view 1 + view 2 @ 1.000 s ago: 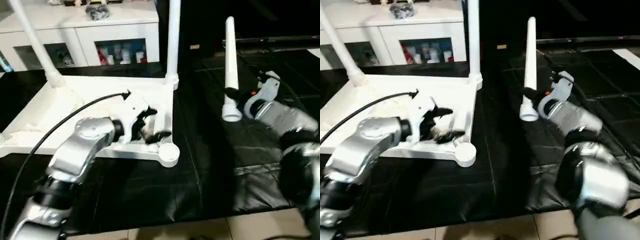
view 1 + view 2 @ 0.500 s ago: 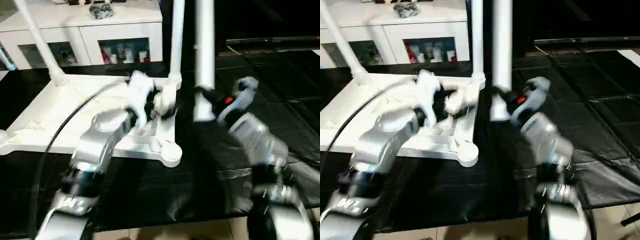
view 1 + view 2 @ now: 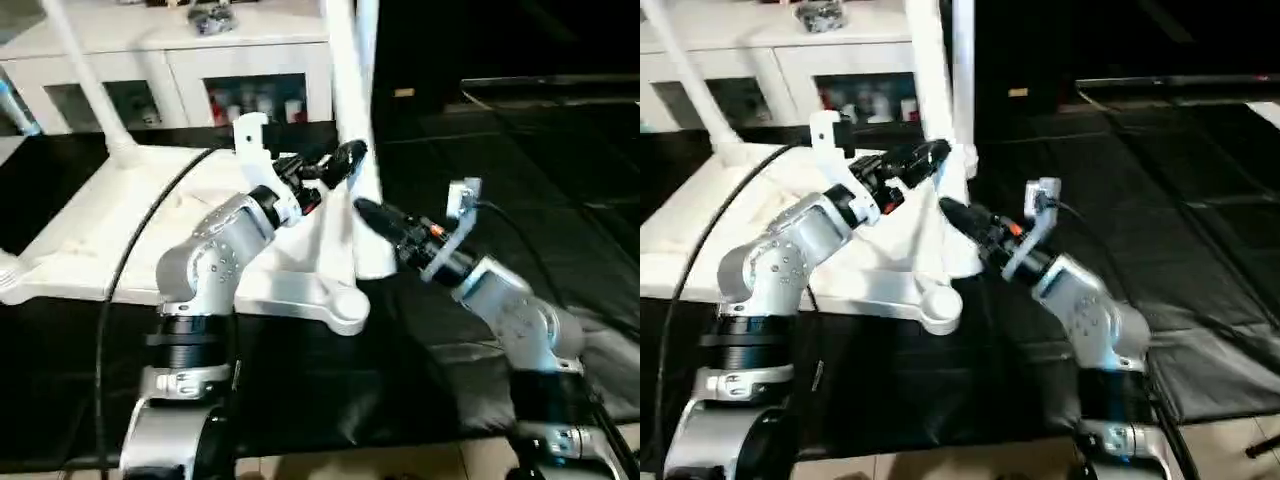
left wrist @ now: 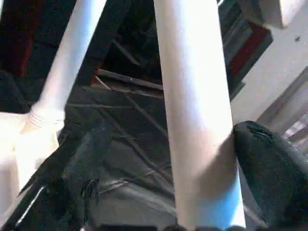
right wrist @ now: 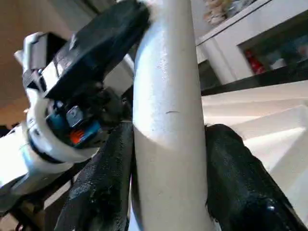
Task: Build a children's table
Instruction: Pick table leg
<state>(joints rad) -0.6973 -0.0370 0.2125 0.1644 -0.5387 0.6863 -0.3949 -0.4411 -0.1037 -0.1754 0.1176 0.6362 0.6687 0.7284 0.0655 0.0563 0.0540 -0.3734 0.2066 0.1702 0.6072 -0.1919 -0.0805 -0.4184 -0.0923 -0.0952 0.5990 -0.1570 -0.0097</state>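
We see white table top (image 3: pixel 120 215) lying upside down on black mat (image 3: pixel 480 130), ribbed underside up. Two legs stand upright in far corner sockets: one far left (image 3: pixel 85 85), one far right (image 3: pixel 366 60). Near right corner socket (image 3: pixel 345 308) empty. Our right gripper (image 5: pixel 168 159) clenched on third leg (image 3: pixel 345 150), fingers either side of tube. Our left gripper (image 3: pixel 340 160) spread wide, same leg between its fingers (image 4: pixel 267 163), above right gripper's grasp. White cabinet (image 3: pixel 170 60) beyond table top.
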